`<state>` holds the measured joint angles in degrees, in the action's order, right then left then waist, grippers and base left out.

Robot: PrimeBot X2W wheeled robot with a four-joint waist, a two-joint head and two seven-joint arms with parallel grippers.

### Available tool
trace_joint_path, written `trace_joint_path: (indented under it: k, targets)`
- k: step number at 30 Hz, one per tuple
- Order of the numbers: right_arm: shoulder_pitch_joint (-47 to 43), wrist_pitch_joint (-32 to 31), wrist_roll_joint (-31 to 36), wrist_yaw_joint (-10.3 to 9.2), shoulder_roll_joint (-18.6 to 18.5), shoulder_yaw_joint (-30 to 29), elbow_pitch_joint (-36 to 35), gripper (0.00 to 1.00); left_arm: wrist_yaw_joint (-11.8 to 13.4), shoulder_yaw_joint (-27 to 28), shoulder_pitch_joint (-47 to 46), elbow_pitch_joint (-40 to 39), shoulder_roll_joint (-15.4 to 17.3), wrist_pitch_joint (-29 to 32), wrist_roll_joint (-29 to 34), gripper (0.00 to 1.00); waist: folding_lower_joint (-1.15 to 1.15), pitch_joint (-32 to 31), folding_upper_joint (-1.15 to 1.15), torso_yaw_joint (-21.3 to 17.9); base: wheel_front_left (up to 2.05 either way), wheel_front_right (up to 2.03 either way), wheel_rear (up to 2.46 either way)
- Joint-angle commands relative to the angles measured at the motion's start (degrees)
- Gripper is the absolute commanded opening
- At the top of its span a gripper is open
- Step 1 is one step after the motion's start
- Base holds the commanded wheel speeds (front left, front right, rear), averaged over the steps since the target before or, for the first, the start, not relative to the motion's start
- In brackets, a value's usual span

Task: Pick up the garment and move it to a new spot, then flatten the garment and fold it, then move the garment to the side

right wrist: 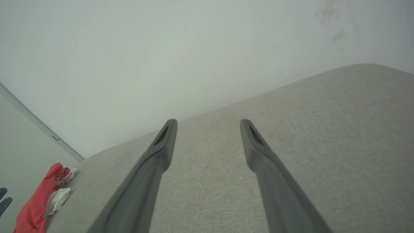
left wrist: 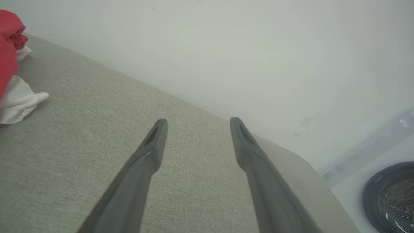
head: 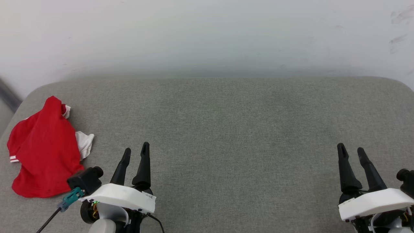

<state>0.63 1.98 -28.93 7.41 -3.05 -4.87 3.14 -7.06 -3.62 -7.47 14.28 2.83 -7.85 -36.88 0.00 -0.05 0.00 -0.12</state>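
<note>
The garment (head: 45, 149) lies crumpled in a heap at the far left of the grey upholstered surface (head: 226, 129), red with white sleeve parts poking out on its right side. It shows at the left edge of the left wrist view (left wrist: 9, 64) and at the lower left of the right wrist view (right wrist: 38, 200). My left gripper (head: 136, 150) hovers open just right of the heap, not touching it, its fingers (left wrist: 152, 149) spread with nothing between them. My right gripper (head: 351, 150) stands open far to the right, also empty (right wrist: 208, 124).
A pale wall (head: 207, 32) rises directly behind the surface. The surface has rounded corners and drops off at left and right. A white machine with a round dark door (left wrist: 388, 197) stands beyond the surface's end in the left wrist view.
</note>
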Motion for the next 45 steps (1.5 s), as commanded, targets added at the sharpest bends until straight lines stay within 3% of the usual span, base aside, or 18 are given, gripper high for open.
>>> trace_joint_path:
  k: [1,25,45]
  targets:
    - [-0.2,-0.1,2.5,0.11,0.1,-0.2,-1.2,1.0,0.1,-0.3,-1.3,-0.3,0.1,-0.7,2.4,1.0,0.0,0.0,0.0,0.0,0.0,0.0,0.0]
    - [-1.3,0.4,17.0,0.12,0.2,-1.6,-3.8,1.0,1.1,-1.0,-2.1,1.5,0.1,-4.0,17.5,1.0,0.0,0.1,0.0,0.1,0.0,0.0,0.0]
    - [-1.8,1.9,25.2,0.07,0.2,-1.1,-4.2,1.0,2.7,-1.5,-2.4,3.5,0.1,-6.3,27.2,1.0,0.0,0.2,0.0,0.4,0.0,0.0,0.0]
